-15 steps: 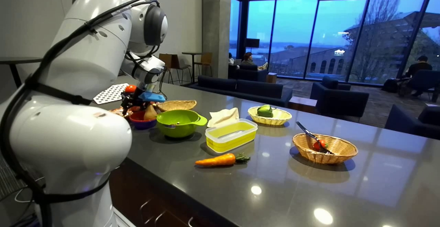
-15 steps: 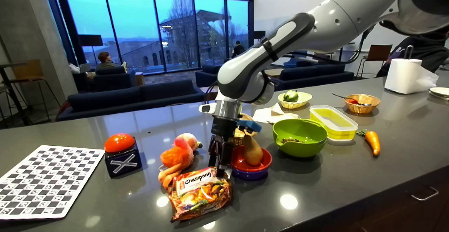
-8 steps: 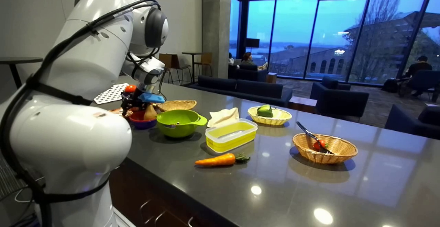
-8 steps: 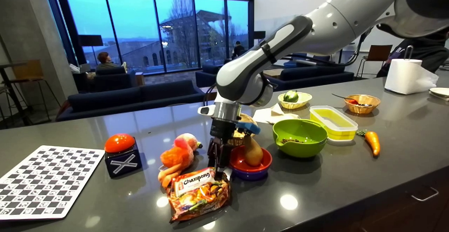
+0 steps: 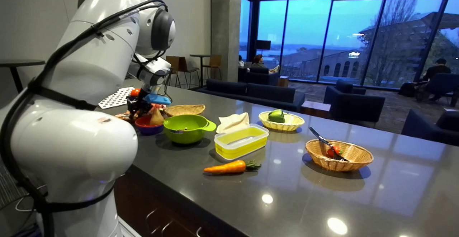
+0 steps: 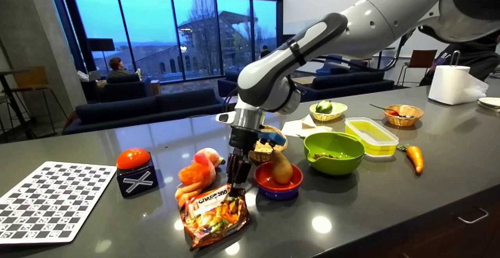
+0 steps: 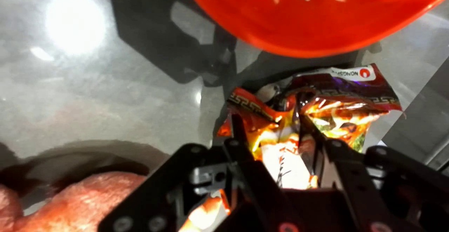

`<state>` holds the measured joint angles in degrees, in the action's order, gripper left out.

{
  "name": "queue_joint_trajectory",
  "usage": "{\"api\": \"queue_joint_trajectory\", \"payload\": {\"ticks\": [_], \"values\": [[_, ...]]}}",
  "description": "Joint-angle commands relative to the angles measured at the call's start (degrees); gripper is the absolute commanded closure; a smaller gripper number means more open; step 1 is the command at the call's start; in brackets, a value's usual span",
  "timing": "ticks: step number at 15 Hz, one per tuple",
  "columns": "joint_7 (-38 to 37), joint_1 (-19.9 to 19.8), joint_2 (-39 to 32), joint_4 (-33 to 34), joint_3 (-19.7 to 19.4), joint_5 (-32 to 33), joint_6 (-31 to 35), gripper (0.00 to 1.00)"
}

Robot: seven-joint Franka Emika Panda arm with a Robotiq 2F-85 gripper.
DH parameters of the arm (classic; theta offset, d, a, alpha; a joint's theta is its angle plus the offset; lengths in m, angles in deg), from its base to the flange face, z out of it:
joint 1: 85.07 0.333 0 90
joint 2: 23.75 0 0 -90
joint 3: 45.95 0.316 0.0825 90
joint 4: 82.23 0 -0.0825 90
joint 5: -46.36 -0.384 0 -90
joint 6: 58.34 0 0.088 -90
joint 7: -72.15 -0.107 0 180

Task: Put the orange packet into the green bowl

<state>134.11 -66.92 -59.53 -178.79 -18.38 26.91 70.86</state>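
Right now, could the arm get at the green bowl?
Probably, once raised: the red bowl with the pear stands between the fingers, which seem to pinch the packet, and the uncovered green bowl.

Packet [image 6: 218,217] is crinkled, glossy printed film; green bowl [image 6: 338,167] and red bowl [image 7: 308,32] look like smooth plastic, the red one shiny; gripper [image 7: 270,121] is mostly matt black, with some bare metal. Counter [image 5: 304,212] is smooth, grey and polished to a reflective finish; arm [image 5: 79,147] is mostly white, smooth and glossy; container [image 5: 247,146] is smooth, translucent plastic. Brown basket [image 5: 333,164] and pale basket [image 5: 287,126] are rough and woven; napkin [image 5: 233,124] is creased and matt, whether cloth or paper cannot be told; toy [image 6: 195,176] is fuzzy plush; towel roll [image 6: 447,86] is matt white paper.
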Motion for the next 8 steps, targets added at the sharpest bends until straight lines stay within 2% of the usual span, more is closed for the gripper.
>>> {"api": "queue_joint_trajectory", "payload": {"ticks": [1, 2, 5, 6, 8], "values": [[0.3, -0.7, -0.8, 1.0, 0.8, -0.4, 0.2, 0.85], [0.4, -0.7, -0.9, 1.0, 0.8, -0.4, 0.3, 0.86], [-0.2, -0.6, -0.3, 1.1, 0.8, -0.3, 0.4, 0.97], [-0.4, -0.4, -0.1, 0.9, 0.6, 0.0, 0.6, 0.94], [-1.1, -0.2, 0.6, 0.6, 0.3, 0.3, 0.9, 0.97]]}}
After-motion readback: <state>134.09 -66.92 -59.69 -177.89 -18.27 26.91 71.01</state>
